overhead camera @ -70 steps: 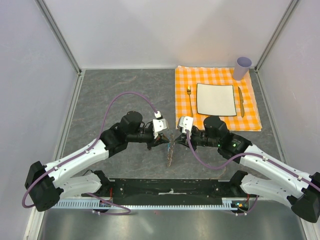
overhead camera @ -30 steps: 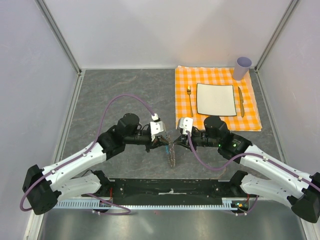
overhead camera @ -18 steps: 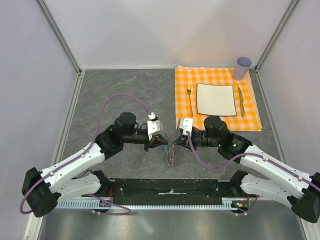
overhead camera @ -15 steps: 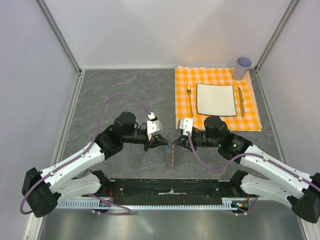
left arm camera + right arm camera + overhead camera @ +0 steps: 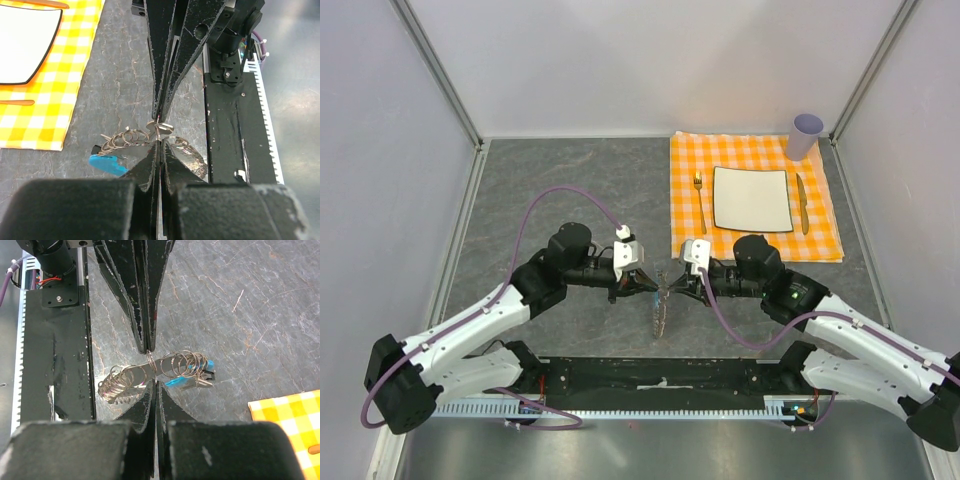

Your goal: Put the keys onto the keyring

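At the near middle of the table (image 5: 570, 190), left gripper (image 5: 159, 146) and right gripper (image 5: 152, 384) pinch the keyring (image 5: 176, 363) with jaws fully closed, so threading seems in hand and next needs a ring pried open.

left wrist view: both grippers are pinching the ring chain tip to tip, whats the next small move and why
Probably a slight pull apart, to spread the pinched link so a key can slide on. The left gripper and right gripper meet tip to tip, both shut on one link of the silvery ring-chain keyring with its bright-blue tag. I cannot pick out a separate key there.
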